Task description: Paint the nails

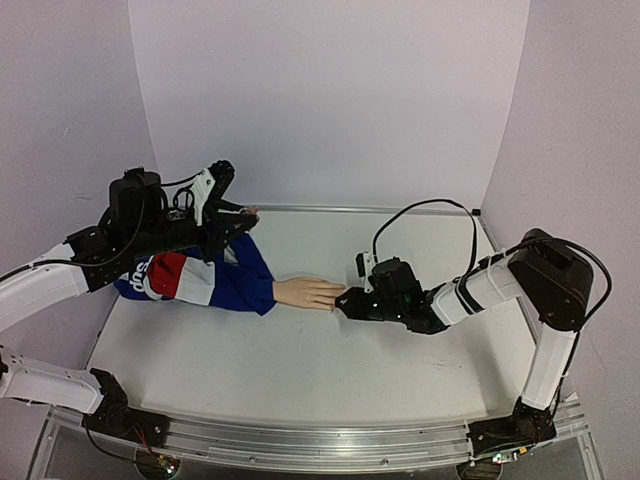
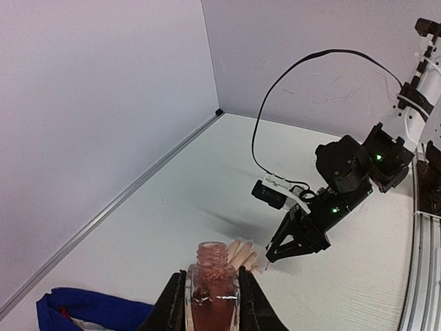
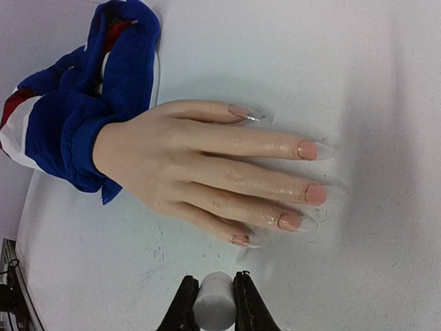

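Observation:
The pale peach mannequin hand lies flat on the white table, fingers pointing right, its blue, red and white sleeve to the left. In the right wrist view the hand shows its nails, pink with clear tips. My right gripper is shut on a white cap just off the little finger's nail; a blurred brush streak lies between them. My left gripper is shut on an open pink bottle, held raised above the sleeve. The right gripper shows there at the fingertips.
White walls close in the table at back and both sides, with a metal rail along the front edge. A black cable loops above the right arm. The left arm hangs over the sleeve.

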You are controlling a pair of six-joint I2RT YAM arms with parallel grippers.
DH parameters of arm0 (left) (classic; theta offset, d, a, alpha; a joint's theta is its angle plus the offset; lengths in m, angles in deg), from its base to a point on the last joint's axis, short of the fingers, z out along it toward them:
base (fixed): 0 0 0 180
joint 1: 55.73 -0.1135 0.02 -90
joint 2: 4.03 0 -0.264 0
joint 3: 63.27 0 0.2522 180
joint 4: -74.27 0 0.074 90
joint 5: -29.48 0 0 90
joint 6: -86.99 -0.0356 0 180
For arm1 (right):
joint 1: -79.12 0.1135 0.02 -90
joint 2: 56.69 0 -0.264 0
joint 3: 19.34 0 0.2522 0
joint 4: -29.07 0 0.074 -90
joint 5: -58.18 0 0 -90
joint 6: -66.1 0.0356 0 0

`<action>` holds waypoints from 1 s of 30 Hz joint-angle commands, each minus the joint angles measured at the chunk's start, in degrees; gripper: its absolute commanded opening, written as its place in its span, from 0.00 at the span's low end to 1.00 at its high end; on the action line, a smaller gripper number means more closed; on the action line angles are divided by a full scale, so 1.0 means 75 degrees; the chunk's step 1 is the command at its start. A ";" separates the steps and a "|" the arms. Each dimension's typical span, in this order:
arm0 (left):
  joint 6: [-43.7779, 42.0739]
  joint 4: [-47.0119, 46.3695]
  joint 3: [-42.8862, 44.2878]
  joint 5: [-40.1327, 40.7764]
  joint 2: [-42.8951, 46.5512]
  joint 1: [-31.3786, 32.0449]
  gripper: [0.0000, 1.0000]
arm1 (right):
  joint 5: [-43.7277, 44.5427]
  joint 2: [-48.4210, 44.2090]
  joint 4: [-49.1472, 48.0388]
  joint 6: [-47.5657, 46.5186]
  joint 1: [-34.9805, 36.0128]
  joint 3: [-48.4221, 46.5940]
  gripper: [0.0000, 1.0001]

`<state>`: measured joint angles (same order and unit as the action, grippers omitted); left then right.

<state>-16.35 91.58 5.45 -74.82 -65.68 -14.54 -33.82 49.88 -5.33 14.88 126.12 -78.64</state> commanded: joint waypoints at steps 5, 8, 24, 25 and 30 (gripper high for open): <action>-0.0327 -0.0289 -0.0026 0.0196 0.0239 -0.0018 0.00 | 0.0599 0.0060 -0.0058 -0.0047 -0.0029 -0.0453 0.00; -0.0332 -0.0295 -0.0039 0.0196 0.0271 -0.0019 0.00 | 0.0706 0.0041 -0.0014 -0.0008 -0.0030 -0.0413 0.00; -0.0308 -0.0276 -0.0059 0.0121 0.0292 -0.0018 0.00 | 0.0693 0.0254 -0.0038 -0.0010 -0.0033 -0.0561 0.00; -0.0313 -0.0277 -0.0059 0.0115 0.0300 -0.0019 0.00 | 0.0683 0.0261 -0.0045 -0.0022 -0.0030 -0.0576 0.00; -0.0317 -0.0282 -0.0062 0.0114 0.0320 -0.0019 0.00 | 0.0712 0.0331 -0.0029 0.0005 -0.0029 -0.0618 0.00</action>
<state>-18.12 91.67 4.45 -73.82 -64.93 -14.54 -29.69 51.78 -5.02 14.92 126.04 -80.95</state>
